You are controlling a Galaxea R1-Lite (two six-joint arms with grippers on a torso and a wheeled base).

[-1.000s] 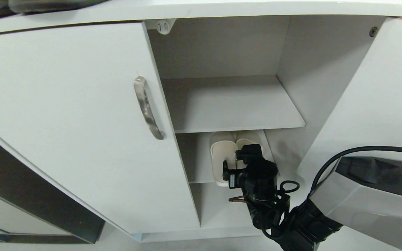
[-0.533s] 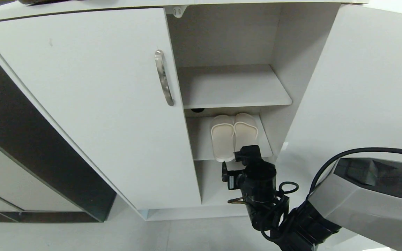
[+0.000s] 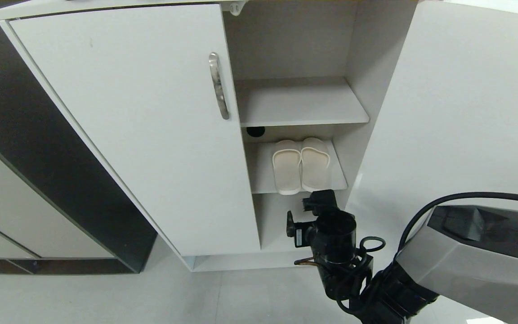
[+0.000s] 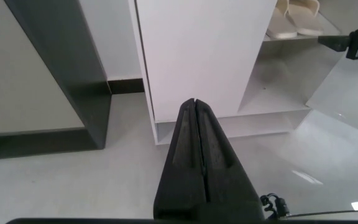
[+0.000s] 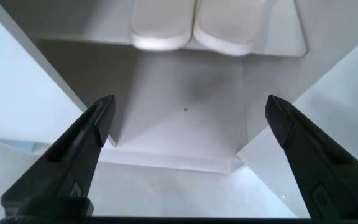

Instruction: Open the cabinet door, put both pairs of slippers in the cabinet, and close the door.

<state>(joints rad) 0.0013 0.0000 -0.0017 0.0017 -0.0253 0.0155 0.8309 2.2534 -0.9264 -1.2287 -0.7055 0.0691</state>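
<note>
A pair of cream slippers [image 3: 301, 164] lies side by side on the middle shelf [image 3: 261, 173] of the white cabinet, heels toward the front edge. My right gripper [image 3: 318, 198] hovers just in front of and below that shelf. In the right wrist view it [image 5: 189, 106] is open and holds nothing, with the slippers [image 5: 194, 22] beyond its fingers. The cabinet's right door [image 3: 457, 103] stands open, and the left door [image 3: 142, 126] with its metal handle [image 3: 219, 85] is closed. My left gripper [image 4: 195, 109] is shut on nothing, low over the floor in front of the left door [image 4: 197, 50].
The upper shelf [image 3: 299, 105] and the bottom compartment [image 3: 281, 229] hold nothing. A dark panel [image 3: 38, 148] flanks the cabinet on the left. Pale floor [image 3: 106, 297] spreads in front. The open right door stands close beside my right arm.
The head camera has backed away from the cabinet. My right gripper has drawn back from the slippers to below the shelf edge, and the slippers stay on the shelf.
</note>
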